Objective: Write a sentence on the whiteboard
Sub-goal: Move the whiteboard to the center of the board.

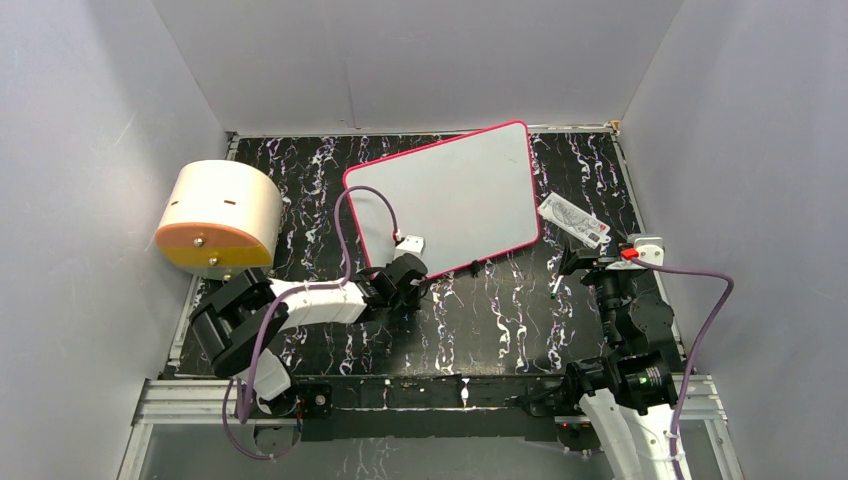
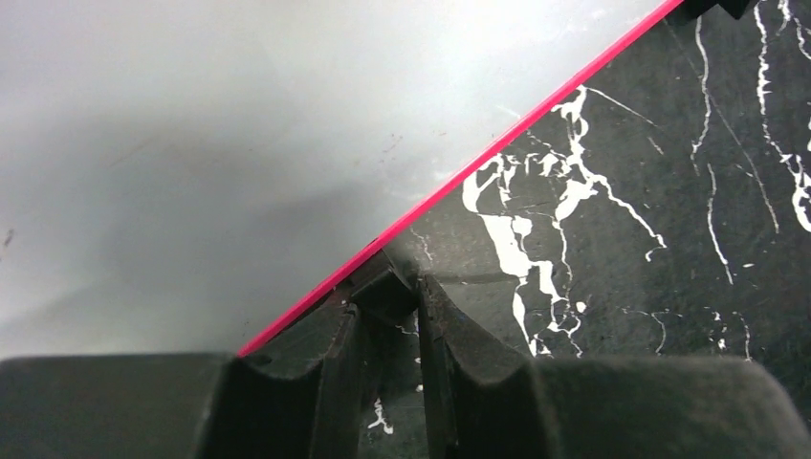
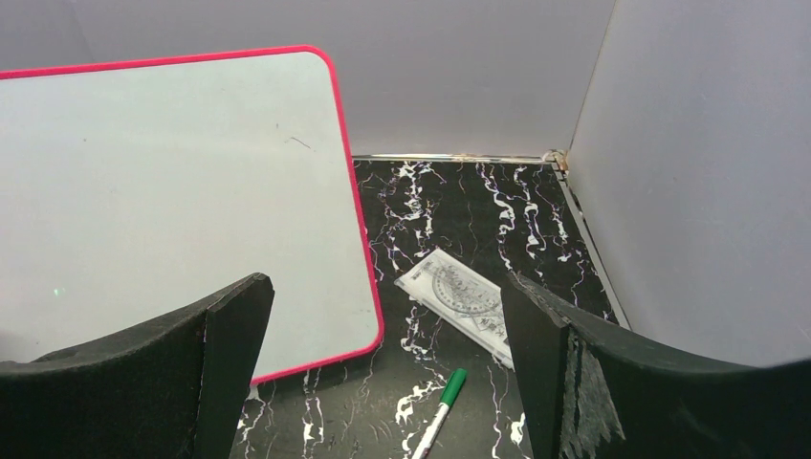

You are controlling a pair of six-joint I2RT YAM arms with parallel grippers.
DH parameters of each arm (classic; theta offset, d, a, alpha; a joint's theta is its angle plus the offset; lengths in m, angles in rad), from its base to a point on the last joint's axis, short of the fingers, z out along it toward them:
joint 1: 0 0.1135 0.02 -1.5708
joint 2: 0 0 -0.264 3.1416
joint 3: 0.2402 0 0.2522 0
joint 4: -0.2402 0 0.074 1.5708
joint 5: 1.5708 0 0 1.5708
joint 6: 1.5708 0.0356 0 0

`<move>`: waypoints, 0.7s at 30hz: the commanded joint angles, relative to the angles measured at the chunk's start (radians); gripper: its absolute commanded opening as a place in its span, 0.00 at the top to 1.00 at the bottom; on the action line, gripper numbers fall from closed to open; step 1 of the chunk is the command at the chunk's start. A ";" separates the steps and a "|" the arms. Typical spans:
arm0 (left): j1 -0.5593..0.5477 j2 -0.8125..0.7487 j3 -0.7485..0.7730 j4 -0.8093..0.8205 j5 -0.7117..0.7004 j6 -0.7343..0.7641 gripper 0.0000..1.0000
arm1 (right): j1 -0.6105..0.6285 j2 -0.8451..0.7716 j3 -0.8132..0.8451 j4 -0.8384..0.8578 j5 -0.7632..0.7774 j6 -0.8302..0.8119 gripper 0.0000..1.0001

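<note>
The whiteboard (image 1: 450, 195) lies flat and skewed at the back of the table (image 1: 480, 325), its surface blank; the left gripper (image 2: 402, 287) sits at the board's near pink rim, jaws almost together, and whether they pinch anything I cannot tell; the right gripper (image 3: 383, 287) hangs wide apart and empty above a green-capped marker (image 3: 442, 413), just beside a packet (image 3: 459, 304).

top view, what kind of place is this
Probably a lab robot test cell: plain grey walls box in a black marbled table, a left arm and right arm are bolted at its near edge, a whiteboard and marker lie out.
</note>
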 commanded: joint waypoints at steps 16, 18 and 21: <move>-0.111 -0.033 0.027 -0.272 -0.145 -0.198 0.90 | 0.004 0.012 0.019 0.035 -0.014 -0.008 0.01; -0.113 -0.044 0.031 -0.279 -0.148 -0.208 0.83 | 0.004 0.017 0.025 0.034 -0.029 -0.007 0.01; -0.114 -0.058 0.044 -0.289 -0.145 -0.217 0.73 | 0.004 0.035 0.036 0.022 -0.045 -0.004 0.01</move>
